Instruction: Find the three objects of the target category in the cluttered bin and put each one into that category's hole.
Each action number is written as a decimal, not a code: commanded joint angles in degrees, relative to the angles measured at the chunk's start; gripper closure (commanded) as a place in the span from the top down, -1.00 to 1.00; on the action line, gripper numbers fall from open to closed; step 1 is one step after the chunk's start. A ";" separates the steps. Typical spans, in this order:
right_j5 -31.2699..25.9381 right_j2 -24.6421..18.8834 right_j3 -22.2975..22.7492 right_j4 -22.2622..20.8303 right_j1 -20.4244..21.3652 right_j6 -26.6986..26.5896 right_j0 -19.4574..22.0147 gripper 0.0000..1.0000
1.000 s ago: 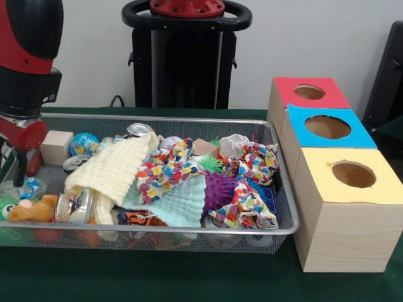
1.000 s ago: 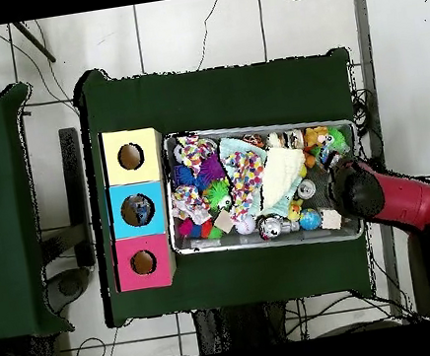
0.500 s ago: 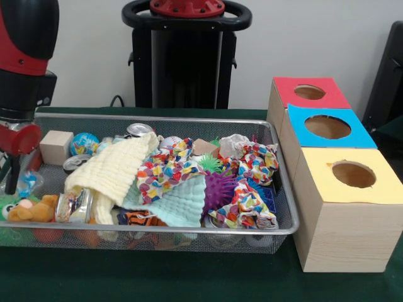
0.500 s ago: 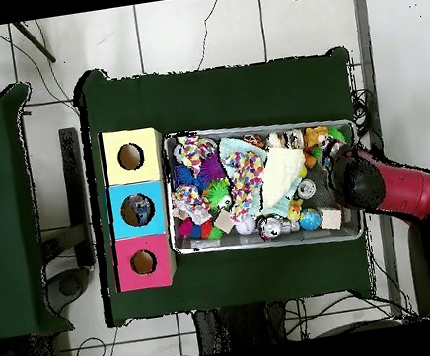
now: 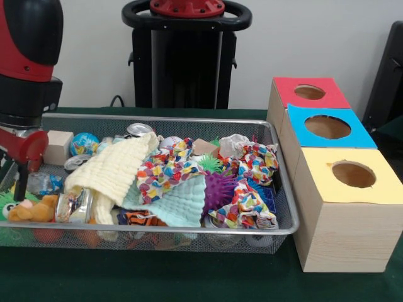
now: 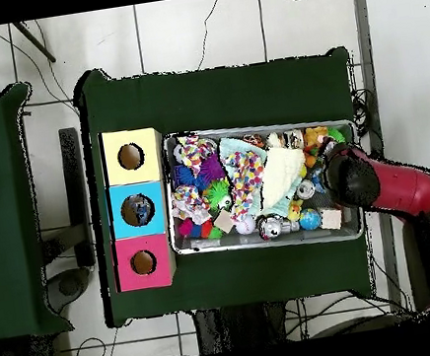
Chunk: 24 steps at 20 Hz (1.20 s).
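Gripper (image 5: 19, 182): mine, low at bin (image 5: 189, 119) end, grip state untellable | targets: category unknown, buried among cloths (image 5: 116, 167) | risk: snagging mesh wall or stuffed toy (image 5: 34, 209).

The end effector (image 5: 19, 182) hangs low in the bin (image 5: 189, 119). A toy bear (image 5: 34, 209) lies just below it. A wood block (image 5: 58, 146) sits just behind it.
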State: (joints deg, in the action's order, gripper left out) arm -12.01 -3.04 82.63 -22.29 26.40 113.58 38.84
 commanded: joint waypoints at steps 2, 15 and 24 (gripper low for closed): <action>-1.62 -6.40 -0.35 0.30 -3.25 0.94 1.14 1.00; -1.28 -7.74 1.54 -0.44 -3.22 0.31 1.99 1.00; -4.54 -5.16 10.47 0.18 5.72 1.54 0.90 1.00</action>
State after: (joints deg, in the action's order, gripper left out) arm -12.01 -4.33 86.11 -22.33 28.29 113.58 40.21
